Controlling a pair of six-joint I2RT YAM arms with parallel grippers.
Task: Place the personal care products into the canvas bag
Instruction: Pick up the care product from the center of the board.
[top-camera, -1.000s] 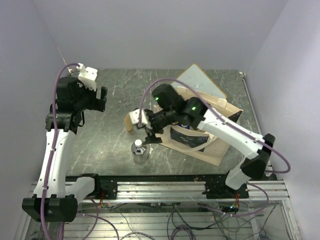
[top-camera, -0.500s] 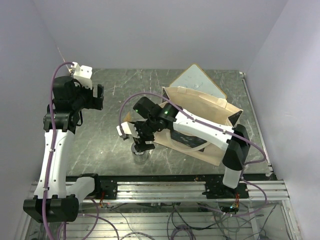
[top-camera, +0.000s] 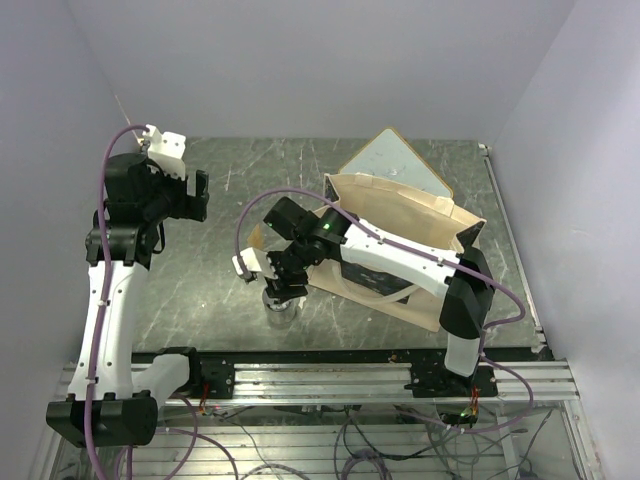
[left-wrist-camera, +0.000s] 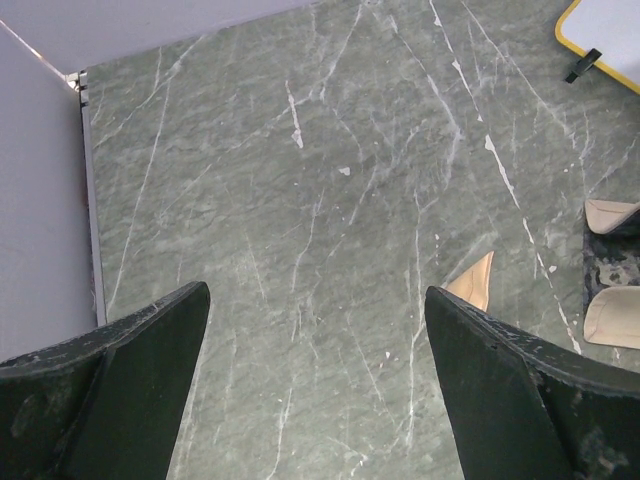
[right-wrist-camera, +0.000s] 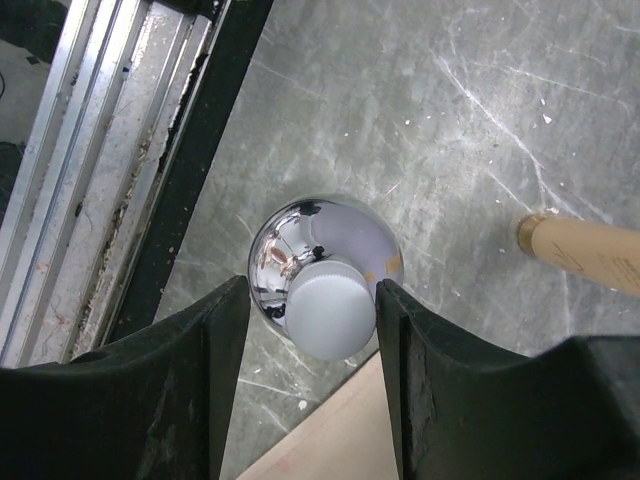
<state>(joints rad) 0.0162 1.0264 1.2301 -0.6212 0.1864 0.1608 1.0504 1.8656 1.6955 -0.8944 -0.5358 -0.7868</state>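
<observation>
Bottle (right-wrist-camera: 325, 290), silver-capped, on worktop (left-wrist-camera: 300, 200) between right gripper (right-wrist-camera: 310, 330) jaws, apart, not yet clamped. Tan tube (right-wrist-camera: 585, 255) standing beside those jaws. Left gripper (left-wrist-camera: 315, 330) jaws apart, empty. Neither item in canvas bag (top-camera: 400, 215) yet.

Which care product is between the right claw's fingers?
The bottle with the shiny silver top, upright; the tan tube stands upright, outside them.

The left hand (left-wrist-camera: 315, 295) hangs spread above the marbled table (left-wrist-camera: 300, 180).
</observation>
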